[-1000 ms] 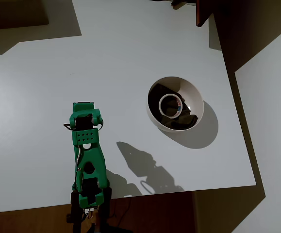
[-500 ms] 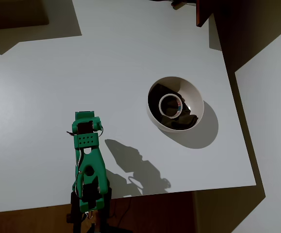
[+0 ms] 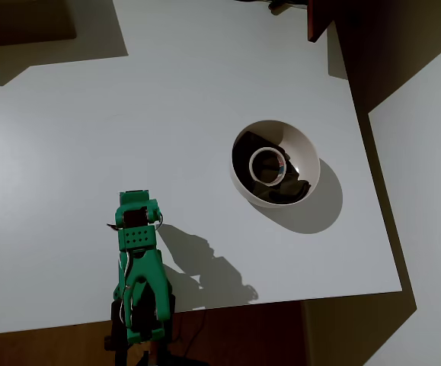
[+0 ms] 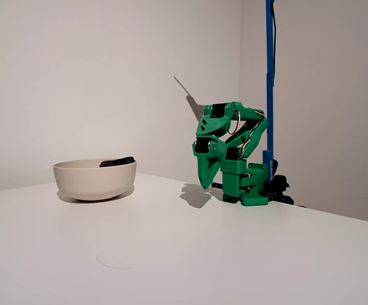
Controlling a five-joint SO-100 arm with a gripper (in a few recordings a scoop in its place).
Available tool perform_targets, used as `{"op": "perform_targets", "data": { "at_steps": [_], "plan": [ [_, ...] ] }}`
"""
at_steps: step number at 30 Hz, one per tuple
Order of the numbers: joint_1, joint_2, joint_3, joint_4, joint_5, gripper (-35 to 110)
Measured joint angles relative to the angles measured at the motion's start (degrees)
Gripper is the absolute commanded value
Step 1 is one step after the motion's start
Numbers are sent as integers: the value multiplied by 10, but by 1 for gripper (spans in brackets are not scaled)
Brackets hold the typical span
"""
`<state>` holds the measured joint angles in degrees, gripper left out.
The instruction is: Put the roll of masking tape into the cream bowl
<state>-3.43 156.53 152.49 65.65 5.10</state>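
I see the roll of masking tape lying inside the cream bowl near the worktop's right edge; my gripper, folded at the bottom edge, looks pressed together.

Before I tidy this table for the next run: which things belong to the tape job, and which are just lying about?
Job:
- roll of masking tape, already lying in the bowl
- cream bowl
- gripper, folded back near the arm's base, holding nothing

Lying about:
- dark mass under the tape in the bowl
- blue pole behind the arm
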Motion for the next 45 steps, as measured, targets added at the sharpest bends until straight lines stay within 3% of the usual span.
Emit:
{"op": "perform_targets", "data": {
  "at_steps": [20,32,37,45],
  "plan": [
    [45,359,144,125,-30,-8],
    [37,373,144,130,-39,-8],
    [45,373,144,130,-49,0],
    [43,373,144,130,-49,-5]
  ]
}}
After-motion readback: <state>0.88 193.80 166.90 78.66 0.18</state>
